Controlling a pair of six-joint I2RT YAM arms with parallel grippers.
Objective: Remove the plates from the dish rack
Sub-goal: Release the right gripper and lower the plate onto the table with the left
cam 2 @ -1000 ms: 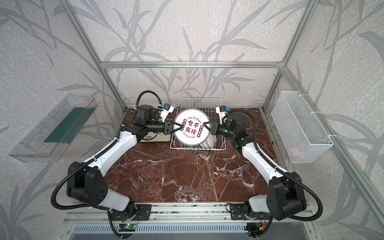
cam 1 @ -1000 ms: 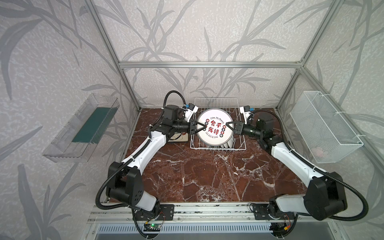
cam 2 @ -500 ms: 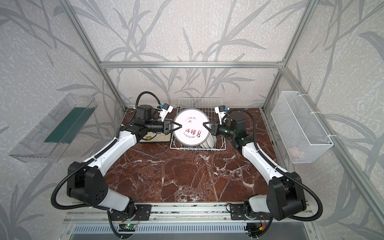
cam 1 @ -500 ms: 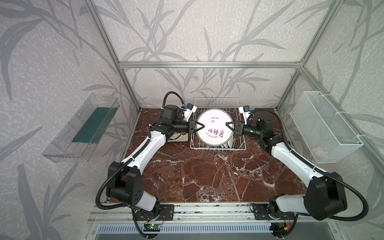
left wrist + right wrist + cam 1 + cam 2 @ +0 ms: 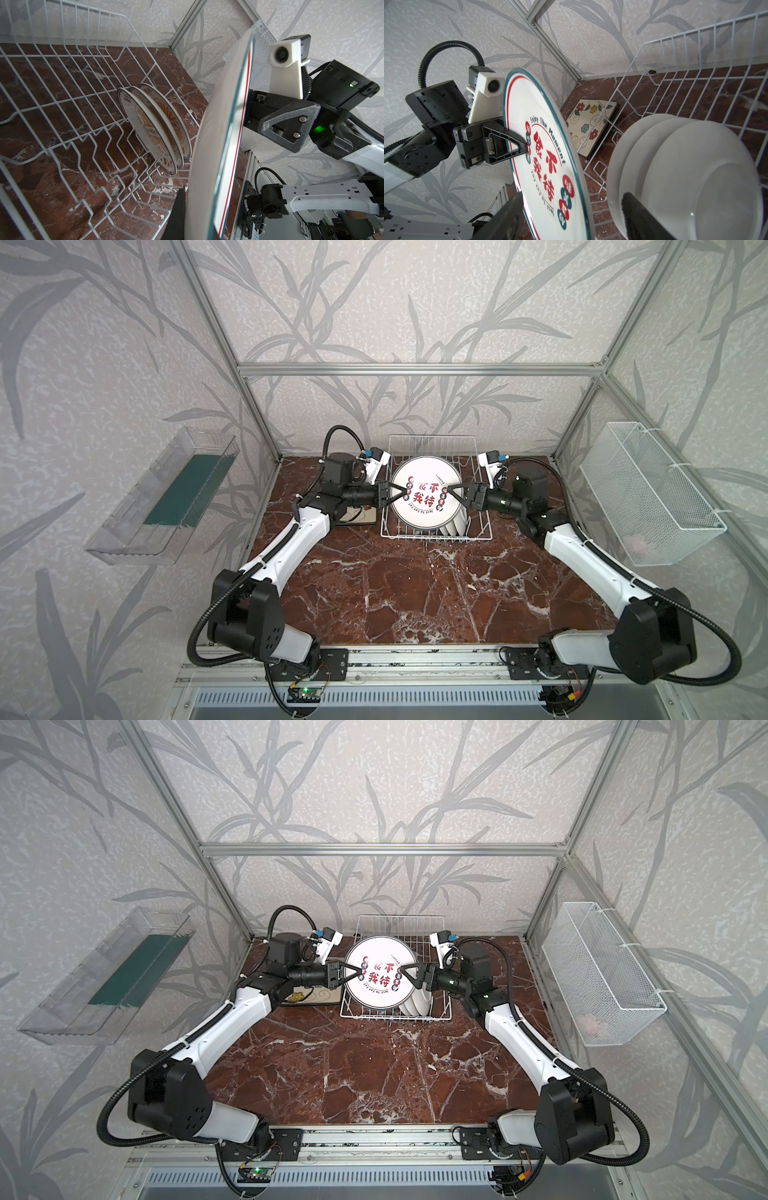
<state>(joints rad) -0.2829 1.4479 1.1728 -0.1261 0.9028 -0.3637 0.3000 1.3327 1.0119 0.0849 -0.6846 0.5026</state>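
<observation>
- The plates: the one in hand is a large round plate (image 5: 427,499), white with red lettering and a teal-and-red rim. It is held near upright over the dish rack (image 5: 436,536). Whether its lower edge is free of the wires I cannot tell.
- The left gripper (image 5: 404,492) is clamped tight on the plate's rim, with one finger lying across the printed face.
- The right gripper (image 5: 449,494) stands wide, its jaws on either side of the opposite rim without pinching. It carries nothing.
- Handling, as I judge it: the plate is glazed, stiff, brittle and probably slick. So big a disc on one rim pinch may swing or slip, so it needs a deep bite over the rim and slow travel.
- Three round white plates (image 5: 158,128) with orange sunbursts stand between the tines, best taken by their upper rims.
- The square flowered plates (image 5: 588,126) lie stacked on the table just left of the rack.
- The marble tabletop (image 5: 415,593) is hard and wide open in front. A mesh basket (image 5: 648,493) and a clear tray (image 5: 166,497) hang on the side walls, well apart.
</observation>
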